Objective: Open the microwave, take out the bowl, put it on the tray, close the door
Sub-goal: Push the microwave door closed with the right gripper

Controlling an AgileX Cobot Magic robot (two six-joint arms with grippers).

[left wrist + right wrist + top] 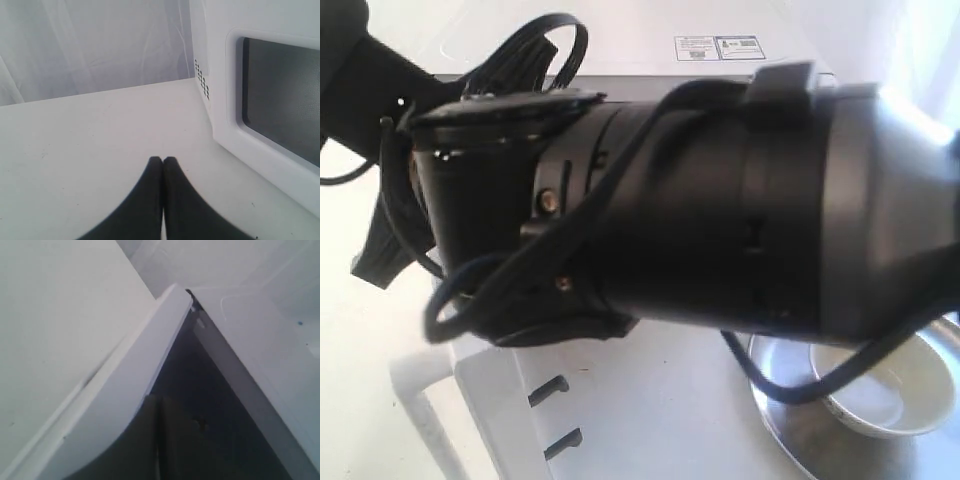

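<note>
The white microwave (720, 47) shows only its sticker-labelled top behind a big black arm (700, 200). Its door (145, 360) stands partly open, with a dark gap between it and the microwave body (250, 365). My right gripper (159, 405) is shut, its tips in that gap by the door's inner edge. The door edge with two dark latch hooks (550, 390) shows low on the left. The cream bowl (885, 395) sits on the silver tray (785, 425). My left gripper (163, 161) is shut and holds nothing, low over the table beside the door's dark window (280, 100).
A black cable (790, 385) hangs across the tray and bowl. The white tabletop (75, 150) stretches left of the microwave to a white curtain (90, 40). Vent holes (202, 80) dot the microwave's side. The other black arm (350, 80) enters at the upper left.
</note>
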